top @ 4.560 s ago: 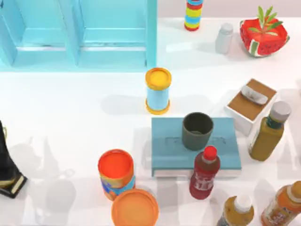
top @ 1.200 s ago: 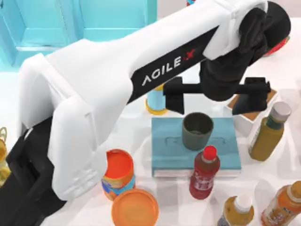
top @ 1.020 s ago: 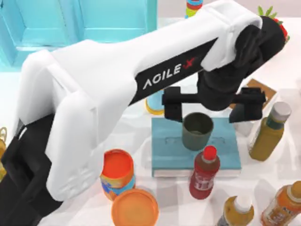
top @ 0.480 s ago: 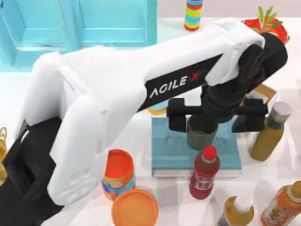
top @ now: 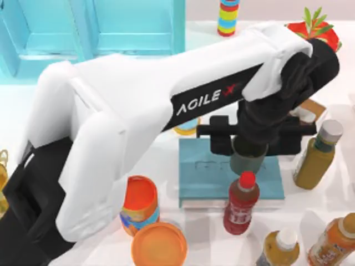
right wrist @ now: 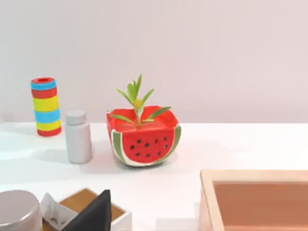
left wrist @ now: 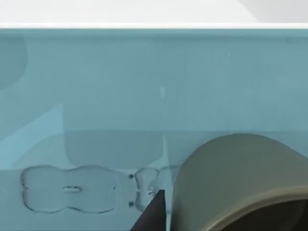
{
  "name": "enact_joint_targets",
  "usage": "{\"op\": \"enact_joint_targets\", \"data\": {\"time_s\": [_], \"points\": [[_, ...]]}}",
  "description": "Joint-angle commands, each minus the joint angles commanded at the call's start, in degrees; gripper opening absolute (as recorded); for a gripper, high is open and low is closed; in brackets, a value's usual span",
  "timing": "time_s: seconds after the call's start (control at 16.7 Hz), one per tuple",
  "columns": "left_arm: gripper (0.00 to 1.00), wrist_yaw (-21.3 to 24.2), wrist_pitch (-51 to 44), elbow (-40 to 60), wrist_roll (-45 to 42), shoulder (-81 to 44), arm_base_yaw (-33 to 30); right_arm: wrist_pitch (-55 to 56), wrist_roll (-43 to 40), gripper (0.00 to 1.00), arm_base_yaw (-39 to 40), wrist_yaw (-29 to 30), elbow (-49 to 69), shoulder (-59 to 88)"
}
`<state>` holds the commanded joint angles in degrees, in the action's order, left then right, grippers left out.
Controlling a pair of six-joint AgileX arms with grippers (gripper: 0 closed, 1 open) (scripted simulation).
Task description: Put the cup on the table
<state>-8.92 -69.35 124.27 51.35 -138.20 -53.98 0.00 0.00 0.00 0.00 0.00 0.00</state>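
The dark grey-green cup (top: 248, 160) stands upright on the teal-blue book (top: 199, 172), which lies on the white table (top: 16, 116). My left arm reaches across from the left, and my left gripper (top: 252, 138) sits low over the cup with a black finger against each side, shut on it. In the left wrist view the cup (left wrist: 240, 183) rests on the book (left wrist: 120, 96), with one dark fingertip (left wrist: 150, 214) against its wall. A dark part of my right gripper (right wrist: 96, 214) shows in the right wrist view, parked out of the top view.
A red bottle (top: 240, 202) stands just in front of the cup, a yellow-green bottle (top: 316, 158) to its right, a wooden box (top: 310, 108) behind. An orange canister (top: 137, 205) and its lid (top: 159, 244) sit front left. The light-blue cabinet (top: 100, 27) fills the back left.
My left arm swung in from the left and came down over the cup. Its fingers closed in from a wide spread, and the cup slid slightly right on the book.
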Motion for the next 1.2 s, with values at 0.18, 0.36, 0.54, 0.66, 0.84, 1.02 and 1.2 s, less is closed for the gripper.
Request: {"op": "enact_joint_targets", "data": {"time_s": [0.18,0.36,0.54,0.66,0.84,1.02,1.2], "points": [[0.1,0.0,0.0,0.0,0.0,0.0,0.0,0.0,0.0,1.0,0.0,0.0,0.0,0.0],[0.0,0.0,0.0,0.0,0.0,0.0,0.0,0.0,0.0,1.0,0.0,0.0,0.0,0.0],[0.0,0.0,0.0,0.0,0.0,0.0,0.0,0.0,0.0,1.0,0.0,0.0,0.0,0.0],[0.0,0.0,0.0,0.0,0.0,0.0,0.0,0.0,0.0,1.0,0.0,0.0,0.0,0.0],[0.0,-0.04,-0.17,0.06,-0.15,-0.05,0.2,0.0,0.0,1.0,0.0,0.0,0.0,0.0],[0.0,-0.67,-3.14,1.66,-1.09,-0.07,1.47,0.0,0.0,1.0,0.0,0.0,0.0,0.0],[0.0,-0.93,-6.64,6.32,-2.04,0.57,1.99,0.0,0.0,1.0,0.0,0.0,0.0,0.0]]}}
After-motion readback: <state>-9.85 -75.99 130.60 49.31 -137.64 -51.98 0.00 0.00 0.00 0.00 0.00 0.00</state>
